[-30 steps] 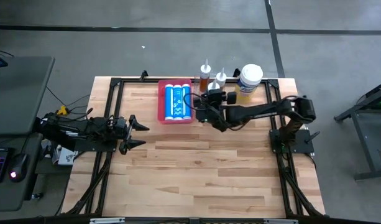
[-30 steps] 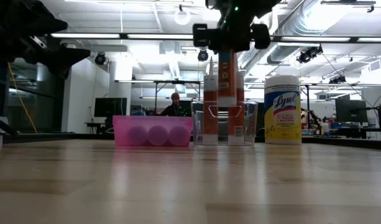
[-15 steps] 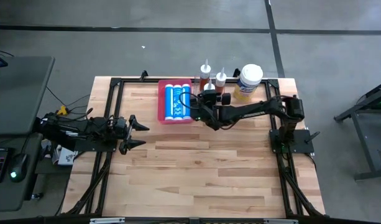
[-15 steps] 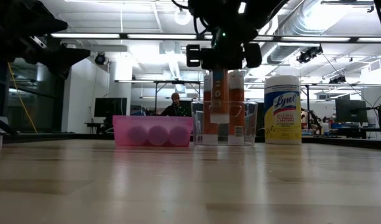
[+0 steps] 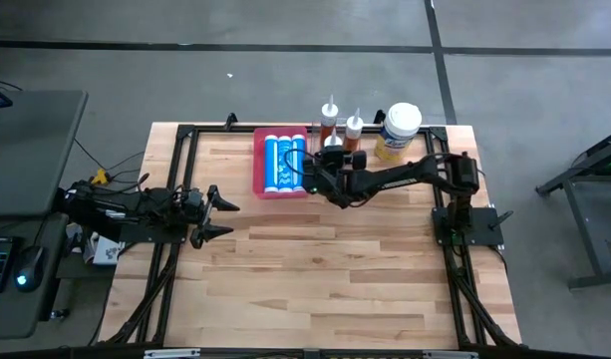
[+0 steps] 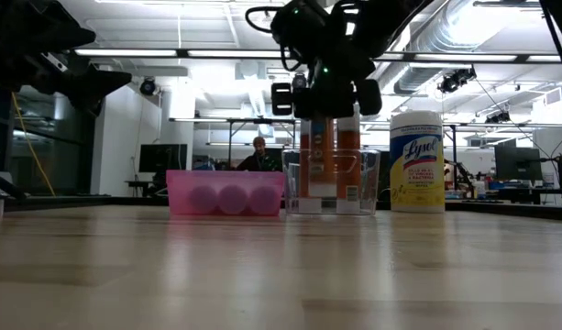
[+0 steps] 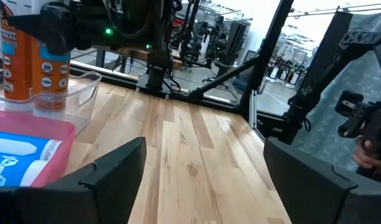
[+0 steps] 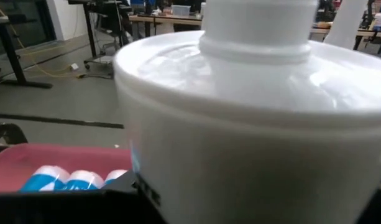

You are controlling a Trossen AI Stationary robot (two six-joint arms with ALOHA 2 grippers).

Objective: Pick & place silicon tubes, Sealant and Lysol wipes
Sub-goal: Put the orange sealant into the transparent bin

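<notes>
Orange sealant cartridge (image 6: 315, 156) now lowered into clear container (image 6: 331, 183), right gripper (image 5: 334, 160) jaws gripping it, left gripper (image 5: 225, 214) jaws open, unmoved.

The right gripper (image 5: 332, 168) is covering the top of the cartridge (image 6: 315, 158) in the clear container (image 6: 365, 183), so its nozzle is hiding from the low view. In the right wrist view a white cap (image 8: 252, 93) is filling the picture and running off its edges, blocking the fingers. The pink tray (image 7: 35, 134) is getting clipped by the left wrist picture's edge. Someone (image 6: 257, 158) far behind is showing too small to read.
</notes>
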